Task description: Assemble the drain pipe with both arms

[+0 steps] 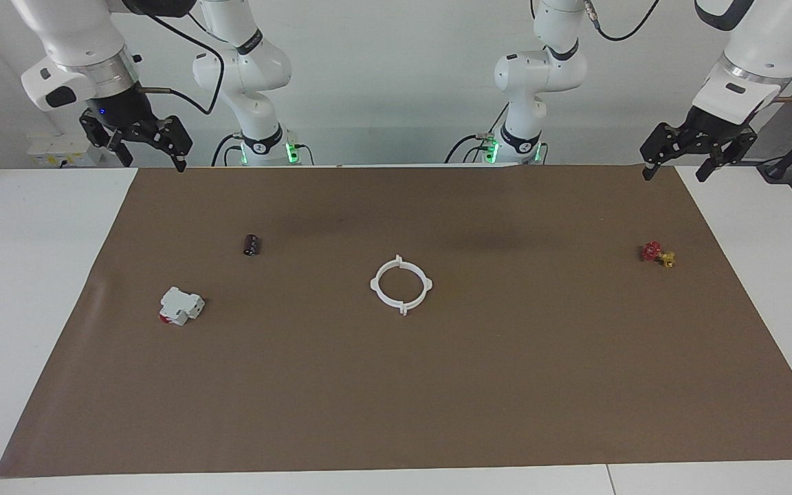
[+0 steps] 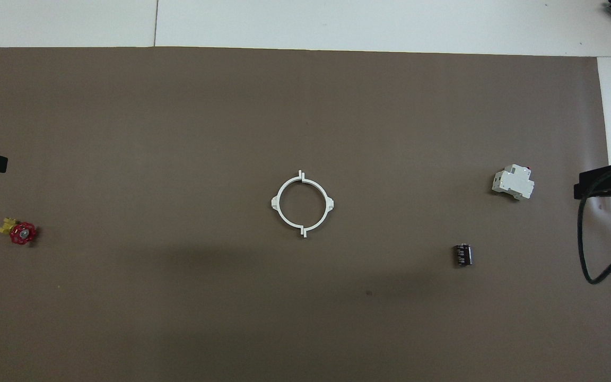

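Item: drain pipe (image 1: 401, 284), two thin white half-rings lying flat at the middle of the brown mat (image 1: 437, 399), their ends meeting so that we read them as one closed ring; whether the end tabs are actually latched we cannot tell. Status, in our judgement: the assembly looks done or all but done, with nothing held by either arm and, at most, a check of the joints left. Left gripper (image 1: 676, 170): raised by the middle of the mat's edge at the left arm's end, fingers spread, empty. Right gripper (image 1: 152, 157): raised over the middle of the mat's edge at the right arm's end, fingers spread, empty. Both are well apart from the ring. Other stock: a white block with a red end (image 1: 180, 306) and a small dark cylinder (image 1: 251, 244) toward the right arm's end; a red-and-yellow valve (image 1: 657, 254) toward the left arm's end; all well apart from the ring. Room: we count bare mat on every side of the ring, so either arm could come straight to it; the mat's edges and the white table (image 1: 31, 289) lie well outside it.
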You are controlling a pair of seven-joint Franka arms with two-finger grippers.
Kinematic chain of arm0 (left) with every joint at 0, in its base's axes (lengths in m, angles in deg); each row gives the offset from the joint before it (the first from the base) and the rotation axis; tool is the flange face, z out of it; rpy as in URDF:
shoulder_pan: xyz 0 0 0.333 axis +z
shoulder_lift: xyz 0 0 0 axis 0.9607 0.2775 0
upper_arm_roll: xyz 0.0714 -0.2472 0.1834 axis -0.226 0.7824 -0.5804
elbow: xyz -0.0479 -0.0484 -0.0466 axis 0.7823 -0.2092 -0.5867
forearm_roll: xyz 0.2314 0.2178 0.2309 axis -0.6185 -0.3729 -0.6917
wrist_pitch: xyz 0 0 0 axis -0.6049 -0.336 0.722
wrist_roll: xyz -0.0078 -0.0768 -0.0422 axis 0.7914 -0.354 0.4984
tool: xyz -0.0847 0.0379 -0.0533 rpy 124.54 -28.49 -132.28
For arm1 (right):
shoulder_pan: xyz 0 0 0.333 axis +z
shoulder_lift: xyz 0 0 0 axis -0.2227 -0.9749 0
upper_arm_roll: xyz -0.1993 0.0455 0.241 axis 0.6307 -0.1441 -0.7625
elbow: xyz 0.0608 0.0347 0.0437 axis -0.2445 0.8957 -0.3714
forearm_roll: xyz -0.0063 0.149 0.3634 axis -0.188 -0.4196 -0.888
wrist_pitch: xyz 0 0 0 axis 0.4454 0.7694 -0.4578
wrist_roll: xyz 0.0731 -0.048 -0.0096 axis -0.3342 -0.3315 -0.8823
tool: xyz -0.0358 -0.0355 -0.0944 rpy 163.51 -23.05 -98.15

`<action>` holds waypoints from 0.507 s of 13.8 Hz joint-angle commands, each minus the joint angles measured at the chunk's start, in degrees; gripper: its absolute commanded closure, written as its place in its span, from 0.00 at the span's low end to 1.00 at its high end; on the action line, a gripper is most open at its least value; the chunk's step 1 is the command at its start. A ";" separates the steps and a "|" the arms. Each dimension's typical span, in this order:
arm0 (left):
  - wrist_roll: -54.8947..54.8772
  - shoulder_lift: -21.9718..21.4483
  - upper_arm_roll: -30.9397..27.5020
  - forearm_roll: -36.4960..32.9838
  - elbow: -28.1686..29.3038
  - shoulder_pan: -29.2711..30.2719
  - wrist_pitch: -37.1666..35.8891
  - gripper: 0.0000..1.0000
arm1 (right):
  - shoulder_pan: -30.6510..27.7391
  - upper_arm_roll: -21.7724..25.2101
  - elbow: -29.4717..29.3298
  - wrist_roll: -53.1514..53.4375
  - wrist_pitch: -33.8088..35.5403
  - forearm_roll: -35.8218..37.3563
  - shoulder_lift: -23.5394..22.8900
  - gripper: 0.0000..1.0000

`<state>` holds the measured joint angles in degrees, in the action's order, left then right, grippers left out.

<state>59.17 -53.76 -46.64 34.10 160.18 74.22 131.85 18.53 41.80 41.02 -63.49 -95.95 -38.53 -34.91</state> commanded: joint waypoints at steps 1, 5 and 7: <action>1.77 -0.76 0.64 1.04 1.07 0.81 -1.11 0.00 | -0.03 0.28 0.92 -1.25 0.10 -1.44 1.02 0.00; 1.77 -1.28 0.64 1.04 2.03 0.98 -1.38 0.00 | -0.03 0.28 0.92 -1.25 0.10 -1.44 0.93 0.00; 1.94 -1.29 0.64 1.04 1.95 0.98 -1.29 0.00 | -0.03 0.28 0.92 -1.25 0.19 -1.45 0.93 0.00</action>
<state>60.42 -53.77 -46.56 34.13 160.75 74.25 130.95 18.53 41.80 41.02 -63.49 -95.95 -38.53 -34.91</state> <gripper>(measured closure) 0.000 0.000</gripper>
